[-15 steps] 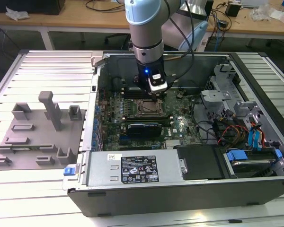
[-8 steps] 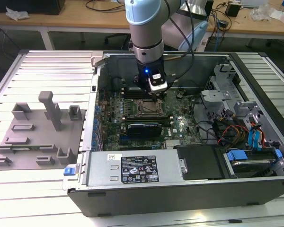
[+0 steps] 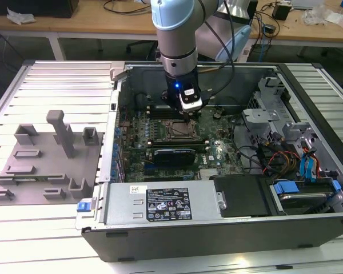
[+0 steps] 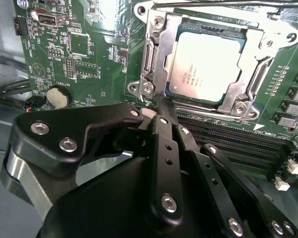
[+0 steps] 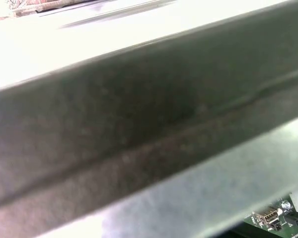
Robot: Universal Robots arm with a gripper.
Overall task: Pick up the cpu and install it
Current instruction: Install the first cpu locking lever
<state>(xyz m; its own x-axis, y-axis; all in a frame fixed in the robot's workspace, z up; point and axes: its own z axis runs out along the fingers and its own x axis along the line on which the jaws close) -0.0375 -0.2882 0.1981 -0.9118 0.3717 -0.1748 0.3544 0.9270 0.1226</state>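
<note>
The cpu (image 4: 206,64), a pale silver square, lies flat in the socket on the green motherboard (image 4: 89,59), and the socket's metal frame (image 4: 151,59) sits around its edges. My gripper (image 4: 160,100) is shut with nothing between its black fingers. Its tips are at the frame's near corner, just beside the cpu. In the exterior view the gripper (image 3: 190,116) hangs straight down inside the open computer case, right above the dark socket (image 3: 180,130).
The case walls (image 3: 117,114) rise around the board. A power supply (image 3: 160,202) lies along the front, with drive bays and cables (image 3: 291,165) at the exterior view's right. A grey fixture plate (image 3: 46,165) with upright blocks sits outside the case on the left.
</note>
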